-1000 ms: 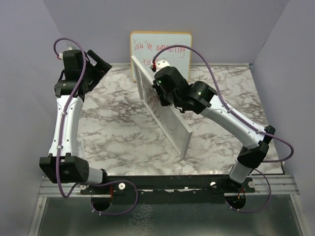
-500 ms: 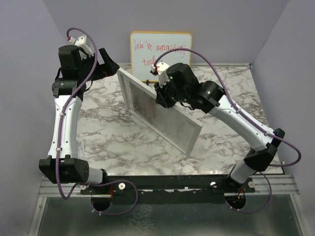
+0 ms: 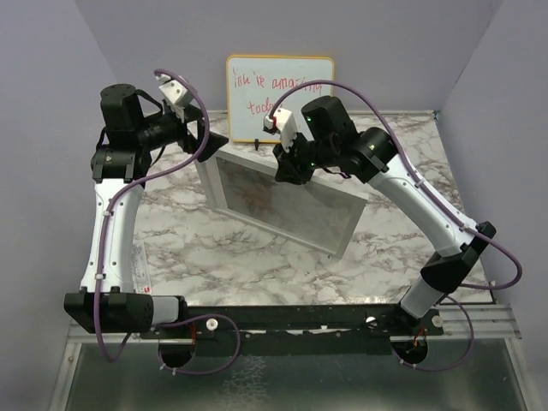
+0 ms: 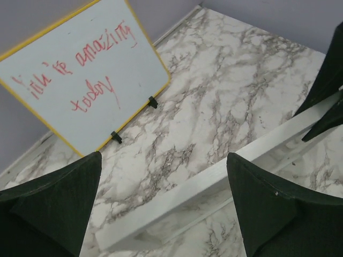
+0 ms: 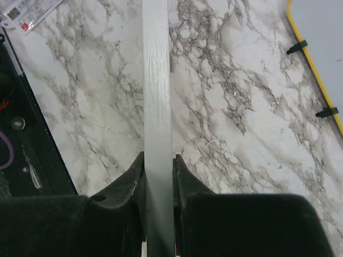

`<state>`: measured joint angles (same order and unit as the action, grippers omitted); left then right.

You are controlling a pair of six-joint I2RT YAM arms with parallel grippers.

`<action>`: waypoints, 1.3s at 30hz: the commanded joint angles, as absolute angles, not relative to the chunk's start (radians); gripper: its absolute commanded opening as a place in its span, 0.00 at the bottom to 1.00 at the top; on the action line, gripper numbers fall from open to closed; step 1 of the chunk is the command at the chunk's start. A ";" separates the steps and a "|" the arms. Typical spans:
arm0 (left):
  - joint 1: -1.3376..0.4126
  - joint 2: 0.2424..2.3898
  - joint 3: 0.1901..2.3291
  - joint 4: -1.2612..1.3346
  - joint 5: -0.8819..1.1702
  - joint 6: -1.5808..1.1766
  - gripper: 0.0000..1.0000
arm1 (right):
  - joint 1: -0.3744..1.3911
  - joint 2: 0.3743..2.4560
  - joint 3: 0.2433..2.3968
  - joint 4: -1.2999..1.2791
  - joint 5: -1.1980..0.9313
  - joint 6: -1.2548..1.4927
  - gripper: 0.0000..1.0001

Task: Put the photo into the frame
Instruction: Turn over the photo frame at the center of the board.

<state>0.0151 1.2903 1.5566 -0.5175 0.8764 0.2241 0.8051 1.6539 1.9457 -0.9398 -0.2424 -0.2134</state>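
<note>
The frame (image 3: pixel 282 201), white-rimmed with a glossy pane, stands tilted on its long edge across the middle of the marble table (image 3: pixel 385 248). My right gripper (image 3: pixel 287 167) is shut on its top rim; the right wrist view shows the rim (image 5: pixel 156 80) pinched in that gripper (image 5: pixel 158 158). My left gripper (image 3: pixel 210 137) is open at the frame's upper left corner. In the left wrist view it (image 4: pixel 163 158) has the rim (image 4: pixel 214 182) below the gap, untouched. The pane shows grey with a faint reddish patch; I cannot tell whether that is the photo.
A yellow-edged whiteboard (image 3: pixel 278 86) with red handwriting leans on the back wall behind the frame, also in the left wrist view (image 4: pixel 80 69) and the right wrist view (image 5: pixel 321 32). Purple walls close in both sides. The black base rail (image 5: pixel 21 134) runs along the near edge.
My right gripper has swung the frame from nearly edge-on to broadside, its top rim's left end now nearer the front. My left gripper has moved right and up to the frame's upper left corner.
</note>
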 commanded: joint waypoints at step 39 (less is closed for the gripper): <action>-0.337 1.379 1.653 -1.002 0.766 0.892 0.25 | 0.729 1.661 2.039 -1.065 -0.423 -0.509 0.32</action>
<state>-0.3408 1.3914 1.6066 -0.9806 0.8162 0.8520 0.7353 1.7218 2.0533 -1.0870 -0.4755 -0.5209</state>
